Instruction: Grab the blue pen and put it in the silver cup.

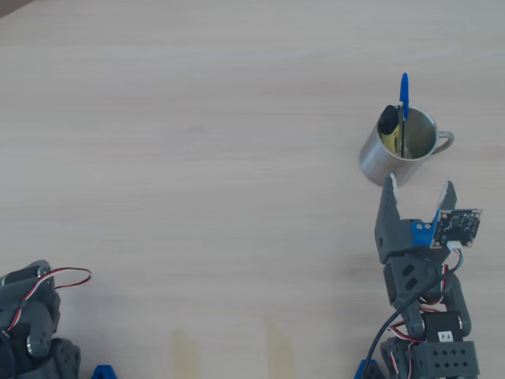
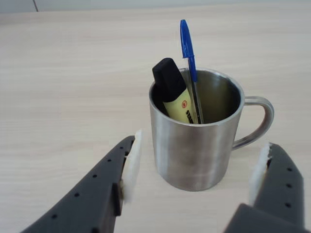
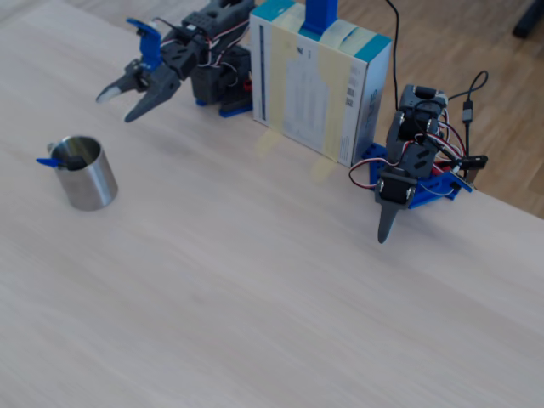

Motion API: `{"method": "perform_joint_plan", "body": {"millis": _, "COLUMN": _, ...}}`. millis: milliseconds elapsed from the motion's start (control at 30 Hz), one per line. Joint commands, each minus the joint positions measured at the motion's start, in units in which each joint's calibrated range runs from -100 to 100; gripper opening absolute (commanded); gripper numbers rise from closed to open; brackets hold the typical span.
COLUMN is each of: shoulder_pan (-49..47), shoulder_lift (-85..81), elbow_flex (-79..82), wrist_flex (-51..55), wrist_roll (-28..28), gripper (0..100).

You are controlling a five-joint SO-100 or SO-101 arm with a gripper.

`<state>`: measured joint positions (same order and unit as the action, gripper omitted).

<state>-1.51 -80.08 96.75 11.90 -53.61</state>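
Pale wood-grain counter (image 1: 197, 118) fills the overhead view, mostly bare. Going left to right in that view: at about 8 o'clock, in the bottom left corner, sits a second grey arm (image 1: 31, 324) with red and white wires looping off it. Two strips of tape (image 1: 184, 351) are stuck to the counter along the bottom edge, around 6 o'clock. Then over on the right, around 2 o'clock, is the silver cup (image 1: 394, 154), upright, handle poking out to the right.

The blue pen (image 2: 188, 58) is standing in the cup, capped end up and well above the rim, leaning on the back wall. Right beside it on the left in the wrist view is a yellow marker (image 2: 174, 94) with a black cap, also inside the cup, the two just about touching.

The hand (image 1: 418, 193) sits just below the cup at about 4 o'clock in the overhead view, spread wide and holding nothing. In the wrist view the two white-padded fingers (image 2: 132, 162) flank the cup on either side, apart from its wall.

The fixed view also shows a white and teal box (image 3: 319, 81) taped upright to the counter between the two arms, well away from the cup.
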Motion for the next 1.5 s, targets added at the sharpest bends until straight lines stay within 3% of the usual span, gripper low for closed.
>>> {"method": "perform_joint_plan", "body": {"millis": 0, "shoulder_pan": -0.07, "shoulder_lift": -2.14, "elbow_flex": 1.43, "wrist_flex": 0.16, "wrist_roll": 0.04, "gripper": 35}}
{"method": "perform_joint_plan", "body": {"millis": 233, "shoulder_pan": 0.02, "shoulder_lift": -4.63, "elbow_flex": 3.25, "wrist_flex": 4.19, "wrist_roll": 0.04, "gripper": 35}}
{"method": "perform_joint_plan", "body": {"millis": 833, "shoulder_pan": 0.02, "shoulder_lift": -16.85, "elbow_flex": 3.06, "wrist_flex": 37.4, "wrist_roll": 0.09, "gripper": 35}}
{"method": "perform_joint_plan", "body": {"millis": 1467, "shoulder_pan": 0.11, "shoulder_lift": -17.02, "elbow_flex": 2.97, "wrist_flex": 55.5, "wrist_roll": 0.04, "gripper": 35}}
